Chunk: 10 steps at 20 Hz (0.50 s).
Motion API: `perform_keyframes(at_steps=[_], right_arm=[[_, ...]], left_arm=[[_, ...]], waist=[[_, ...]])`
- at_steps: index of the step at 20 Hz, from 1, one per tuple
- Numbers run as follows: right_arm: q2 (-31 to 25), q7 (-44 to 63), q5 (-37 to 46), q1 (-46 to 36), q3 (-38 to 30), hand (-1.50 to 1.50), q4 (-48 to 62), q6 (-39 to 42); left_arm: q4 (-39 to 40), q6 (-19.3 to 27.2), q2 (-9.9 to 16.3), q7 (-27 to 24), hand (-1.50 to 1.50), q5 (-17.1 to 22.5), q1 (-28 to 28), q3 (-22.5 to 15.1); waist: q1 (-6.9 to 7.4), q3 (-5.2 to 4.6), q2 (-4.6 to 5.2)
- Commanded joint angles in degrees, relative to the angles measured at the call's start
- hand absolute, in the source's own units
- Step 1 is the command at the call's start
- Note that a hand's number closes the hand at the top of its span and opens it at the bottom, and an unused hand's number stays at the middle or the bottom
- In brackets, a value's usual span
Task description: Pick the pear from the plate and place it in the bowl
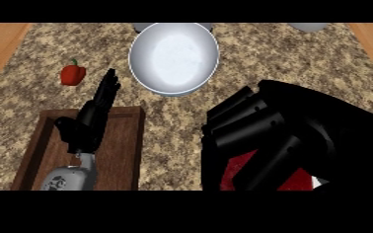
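Two hands show below the bowl (pixel 175 58). Left hand (pixel 91 116) rests with straight fingers; right hand (pixel 270 128) curls over the red plate (pixel 244 170), whether grasping anything I cannot tell.

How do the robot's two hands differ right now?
The left hand has straight fingers pointing up the view and holds nothing; the right hand has curled fingers.

The left hand sits over a brown wooden tray; the right hand is over something red at the lower right, mostly hiding it.

The right hand fills far more of the view.

Both are black.
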Motion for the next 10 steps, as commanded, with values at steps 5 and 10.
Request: perform_keyframes(at_steps=[5, 10], right_arm=[[5.14, 2.55, 7.06, -13.04, -0.05, 1.50, 14.40, -3.21], [3.05, -6.09, 22.24, -18.19, 0.52, 1.50, 23.09, -3.98]], left_arm=[[-0.66, -1.76, 1.37, 0.71, 0.00, 1.64, -1.04, 2.23], [1.56, 1.43, -2.95, -0.91, 0.00, -2.02, -1.43, -2.00]], waist=[[0.36, 0.03, 0.21], [0.72, 0.02, 0.42]])
